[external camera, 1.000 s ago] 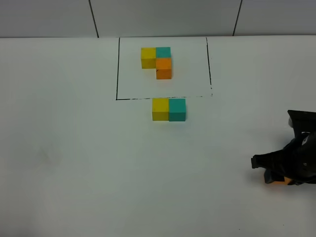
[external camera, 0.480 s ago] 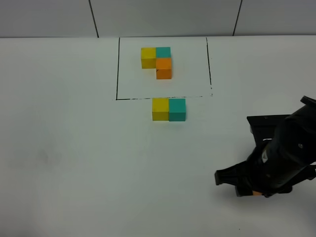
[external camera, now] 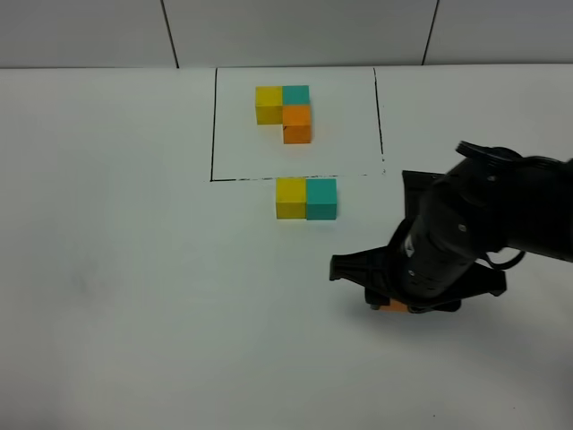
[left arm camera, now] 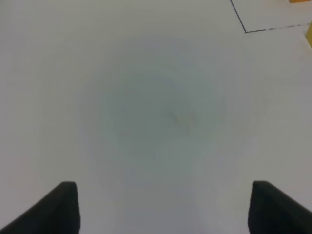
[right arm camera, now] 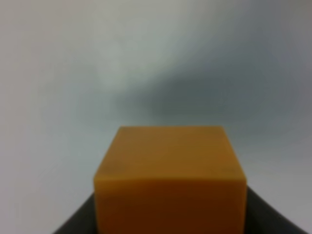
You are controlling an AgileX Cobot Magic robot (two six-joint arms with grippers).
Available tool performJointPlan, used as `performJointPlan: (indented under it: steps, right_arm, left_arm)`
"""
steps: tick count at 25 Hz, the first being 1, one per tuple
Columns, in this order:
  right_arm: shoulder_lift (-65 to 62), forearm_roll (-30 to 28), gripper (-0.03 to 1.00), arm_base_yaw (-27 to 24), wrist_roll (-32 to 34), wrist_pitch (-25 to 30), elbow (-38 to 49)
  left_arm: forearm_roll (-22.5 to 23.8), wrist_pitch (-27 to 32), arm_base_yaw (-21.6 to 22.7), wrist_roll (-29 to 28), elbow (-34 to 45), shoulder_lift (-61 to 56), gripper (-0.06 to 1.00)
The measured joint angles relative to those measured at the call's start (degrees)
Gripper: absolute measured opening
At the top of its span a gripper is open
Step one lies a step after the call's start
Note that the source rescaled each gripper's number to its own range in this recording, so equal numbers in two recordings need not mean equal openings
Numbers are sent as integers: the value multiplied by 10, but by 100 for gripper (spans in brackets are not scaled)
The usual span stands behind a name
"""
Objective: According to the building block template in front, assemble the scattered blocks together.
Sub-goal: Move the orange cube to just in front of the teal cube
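Desk (external camera: 134,269): white, matte. Template (external camera: 285,112): three smooth cubes in an L, inside a thin black frame near the far edge. Yellow cube (external camera: 290,197) and teal cube (external camera: 321,198): touching, just nearside of that frame. Orange cube (right arm camera: 168,180): you'll find it clamped in the right end effector (external camera: 394,303), black arm bent low, right of centre. Left end effector (left arm camera: 165,208): fingers apart, holding nothing.

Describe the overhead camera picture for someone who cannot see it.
The right gripper holds an orange cube close to a white table. Farther back, a yellow cube and a teal cube touch side by side, just outside a black-lined rectangle framing a three-cube L-shaped template.
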Motion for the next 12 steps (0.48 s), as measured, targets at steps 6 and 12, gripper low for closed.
performJointPlan:
  steps: [6,12]
  right_arm:
    - [107,-42,0,25,-17,55,-120]
    - [191,-70,0,35,-21,75,-231]
  left_arm:
    - [0,0,0,0,0,0,64]
    - [0,0,0,0,0,0,64]
